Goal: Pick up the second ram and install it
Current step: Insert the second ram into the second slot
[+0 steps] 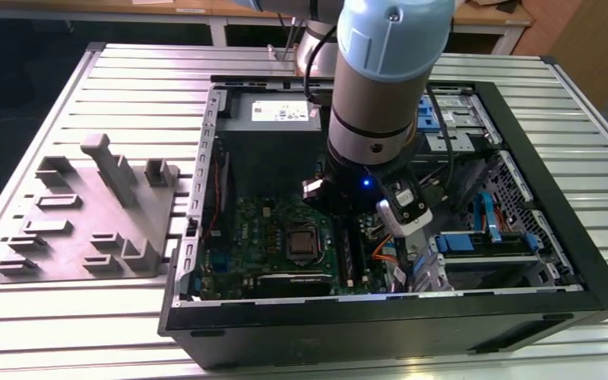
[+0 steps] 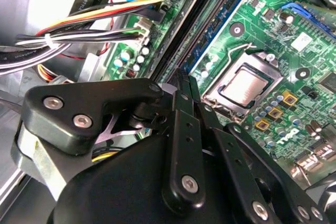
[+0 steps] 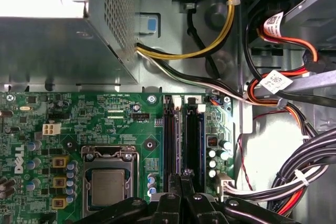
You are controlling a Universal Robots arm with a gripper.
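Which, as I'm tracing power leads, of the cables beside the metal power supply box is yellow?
The yellow cable in the first wrist view, curving away from the metal box and cinched by a white tie; the others are black, white or red.

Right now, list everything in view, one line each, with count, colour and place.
Computer case: one, black, open on the slatted table.
Motherboard: one, green, on the case floor.
Processor socket: one, silver, on the motherboard.
Memory slots: dark, side by side near the socket; count unclear.
Cable bundles: several, black, white, red and yellow, beside the motherboard.
Fixture tray: one, grey, on the table at the exterior view's left.
Arm: one, blue and silver, over the case.
Gripper: one, black, fingertips at the memory slots.
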